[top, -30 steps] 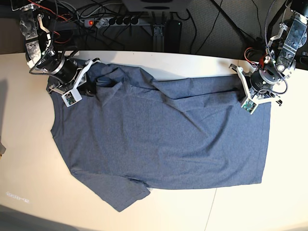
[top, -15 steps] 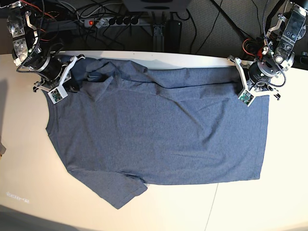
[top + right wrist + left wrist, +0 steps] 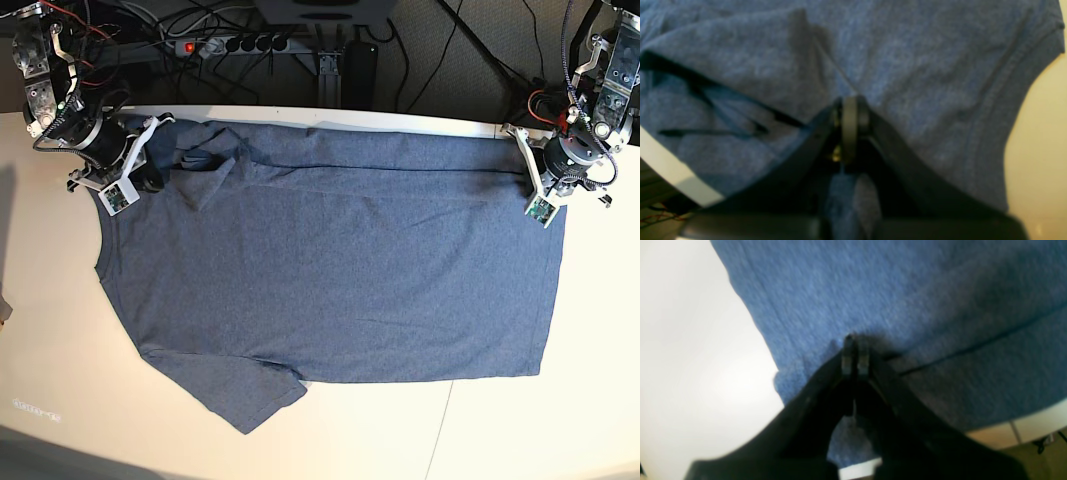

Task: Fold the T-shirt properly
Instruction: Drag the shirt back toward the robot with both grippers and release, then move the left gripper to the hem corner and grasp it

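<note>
item: t-shirt (image 3: 330,260), heathered blue-grey, short-sleeved, spread nearly flat across the pale worktop (image 3: 60,380) with its plain side up and no lettering, label or brand readable in any view; one sleeve points toward the near edge, and a small fold lies by the collar end. left hand (image 3: 537,183) is clamped on the hem corner at the far edge, fingertips (image 3: 853,355) pressed together on the cloth. right hand (image 3: 150,160) is closed, pinching fabric at the shoulder end, cloth bunched between its fingers (image 3: 850,126).

Black pincer (image 3: 855,355) fingers, white brackets, silver links, red-black cables.
</note>
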Controlling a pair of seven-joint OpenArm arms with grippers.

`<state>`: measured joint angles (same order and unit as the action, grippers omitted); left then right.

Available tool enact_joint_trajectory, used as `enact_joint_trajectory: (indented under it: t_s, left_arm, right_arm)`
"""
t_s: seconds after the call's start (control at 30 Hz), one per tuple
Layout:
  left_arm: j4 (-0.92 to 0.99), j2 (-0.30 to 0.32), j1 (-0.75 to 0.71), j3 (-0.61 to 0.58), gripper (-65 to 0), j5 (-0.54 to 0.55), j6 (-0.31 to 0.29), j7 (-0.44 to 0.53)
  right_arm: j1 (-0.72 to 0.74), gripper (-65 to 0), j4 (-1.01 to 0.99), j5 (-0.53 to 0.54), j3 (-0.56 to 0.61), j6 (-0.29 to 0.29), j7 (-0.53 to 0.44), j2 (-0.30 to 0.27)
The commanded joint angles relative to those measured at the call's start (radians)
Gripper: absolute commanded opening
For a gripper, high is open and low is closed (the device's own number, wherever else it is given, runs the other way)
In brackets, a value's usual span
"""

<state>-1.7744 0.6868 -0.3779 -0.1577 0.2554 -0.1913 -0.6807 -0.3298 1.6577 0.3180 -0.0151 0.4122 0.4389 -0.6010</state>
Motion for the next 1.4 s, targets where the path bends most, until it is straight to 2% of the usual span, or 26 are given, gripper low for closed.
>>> enact_joint_trajectory:
  t_s: [0.0, 0.13, 0.27, 0.37, 0.5, 0.7, 0.87, 1.0, 1.1, 1.2, 1.3, 1.37]
  left_arm:
    - [-0.012, 0.014, 0.005, 0.01, -65.0, -0.002, 0.001, 0.006]
    - [-0.013, 0.014, 0.008, 0.038, -65.0, -0.002, 0.029, 0.041]
    - [-0.014, 0.014, 0.018, 0.146, -65.0, 0.018, 0.031, 0.093]
    - [-0.014, 0.014, 0.046, 0.249, -65.0, 0.113, 0.027, 0.124]
    - [-0.008, 0.014, 0.117, 0.321, -64.7, 0.229, -0.027, 0.14]
    - [0.135, 0.011, 0.262, 0.314, -50.4, 0.282, -0.061, 0.237]
    - [0.41, 0.011, 0.483, 0.224, -39.3, 0.352, -0.065, 0.267]
    - [0.695, 0.008, 0.666, 0.094, -38.1, 0.381, -0.073, 0.373]
    - [0.882, -0.007, 0.798, 0.014, -38.1, 0.384, -0.134, 0.415]
    - [1.055, -0.053, 0.922, -0.026, -38.1, 0.433, -0.195, 0.369]
    - [1.215, -0.114, 1.017, -0.029, -38.1, 0.473, -0.301, 0.32]
    - [1.297, -0.146, 1.058, -0.029, -38.1, 0.486, -0.327, 0.318]
  right_arm:
    - [0.002, -65.0, 0.014, 0.005, -0.012, -0.039, -0.016, -0.017]
    - [0.002, -65.0, 0.014, 0.005, -0.012, -0.038, -0.016, -0.017]
    - [0.002, -65.0, 0.014, 0.005, -0.012, -0.038, -0.016, -0.017]
    - [0.002, -65.0, 0.014, 0.005, -0.012, -0.039, -0.016, -0.017]
    - [0.002, -65.0, 0.014, 0.005, -0.012, -0.039, -0.016, -0.016]
    - [0.002, -65.0, 0.014, 0.004, -0.012, -0.038, -0.016, -0.016]
    - [0.003, -65.0, 0.014, 0.005, -0.012, -0.038, -0.016, -0.016]
    - [0.002, -65.0, 0.014, 0.004, -0.012, -0.038, -0.016, -0.016]
    - [0.002, -65.0, 0.014, 0.004, -0.012, -0.038, -0.016, -0.016]
    - [0.002, -65.0, 0.014, 0.004, -0.012, -0.038, -0.016, -0.016]
    - [0.002, -65.0, 0.014, 0.004, -0.012, -0.038, -0.016, -0.016]
    - [0.002, -65.0, 0.014, 0.004, -0.012, -0.038, -0.015, -0.016]
